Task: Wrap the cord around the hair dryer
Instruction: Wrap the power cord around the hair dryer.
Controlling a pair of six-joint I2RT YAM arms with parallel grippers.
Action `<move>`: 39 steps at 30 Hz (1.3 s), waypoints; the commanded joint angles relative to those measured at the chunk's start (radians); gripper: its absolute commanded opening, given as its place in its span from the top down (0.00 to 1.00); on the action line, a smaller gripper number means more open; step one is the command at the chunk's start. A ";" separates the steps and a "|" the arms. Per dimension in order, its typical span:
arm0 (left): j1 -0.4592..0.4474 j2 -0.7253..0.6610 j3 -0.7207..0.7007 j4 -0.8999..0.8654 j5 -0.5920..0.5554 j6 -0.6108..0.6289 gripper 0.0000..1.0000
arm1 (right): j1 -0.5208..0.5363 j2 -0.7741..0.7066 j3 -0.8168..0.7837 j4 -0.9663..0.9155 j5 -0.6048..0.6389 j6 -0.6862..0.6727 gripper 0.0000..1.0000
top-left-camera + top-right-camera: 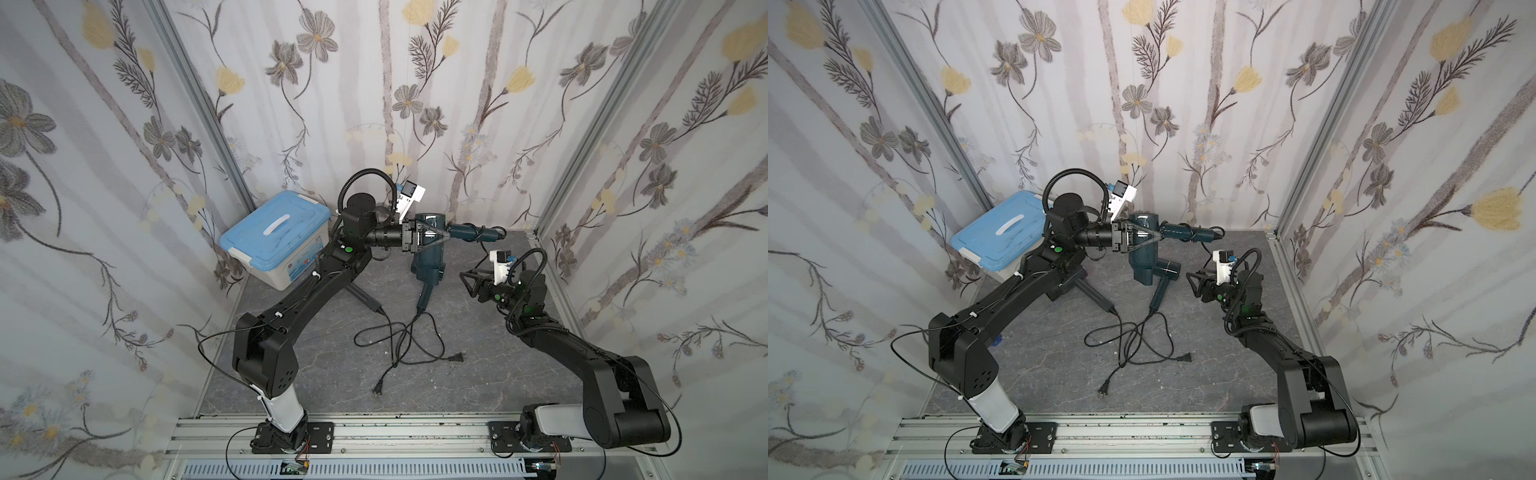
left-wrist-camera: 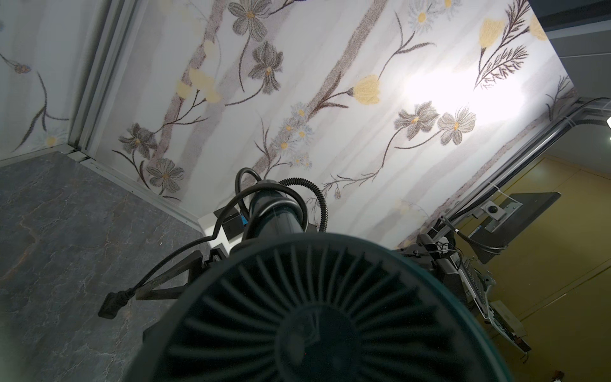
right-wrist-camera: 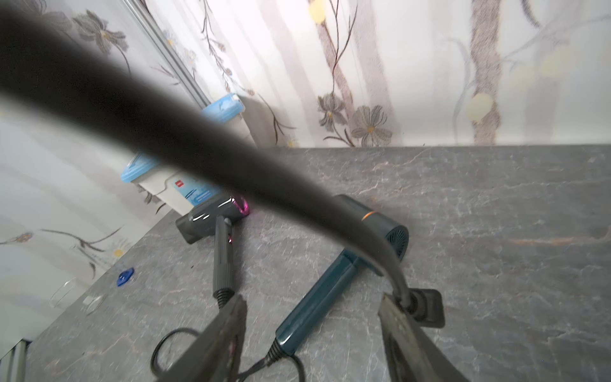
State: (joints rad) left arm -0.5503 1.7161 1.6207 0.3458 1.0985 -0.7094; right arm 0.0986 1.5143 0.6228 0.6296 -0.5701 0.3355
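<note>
The hair dryer (image 1: 469,231) is being held clear of the counter (image 1: 478,374) at the far centre. It is being clenched by the left end effector (image 1: 444,237) where barrel meets handle, seemingly so that the handle, pointing right, is being left free all round for winding. Its cord (image 3: 198,145) is being led from the handle's right end down to the released right end effector (image 1: 466,284), whose jaws are being held apart with the plug (image 3: 426,307) just beside one finger, apparently so that the cord's end can be gripped and carried round the handle.
</note>
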 commanded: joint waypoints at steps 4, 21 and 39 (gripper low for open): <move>0.001 -0.026 -0.008 0.104 -0.014 -0.027 1.00 | 0.000 0.016 0.025 0.067 0.043 -0.005 0.43; 0.001 -0.014 -0.018 0.201 -0.029 -0.102 1.00 | 0.026 0.051 0.025 0.097 -0.055 -0.011 0.54; 0.001 0.000 -0.025 0.326 -0.026 -0.214 1.00 | 0.032 0.114 0.061 0.120 -0.065 0.000 0.71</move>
State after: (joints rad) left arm -0.5507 1.7149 1.5948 0.5644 1.0767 -0.8883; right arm 0.1295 1.6192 0.6685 0.7151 -0.6250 0.3248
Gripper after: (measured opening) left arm 0.676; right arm 0.320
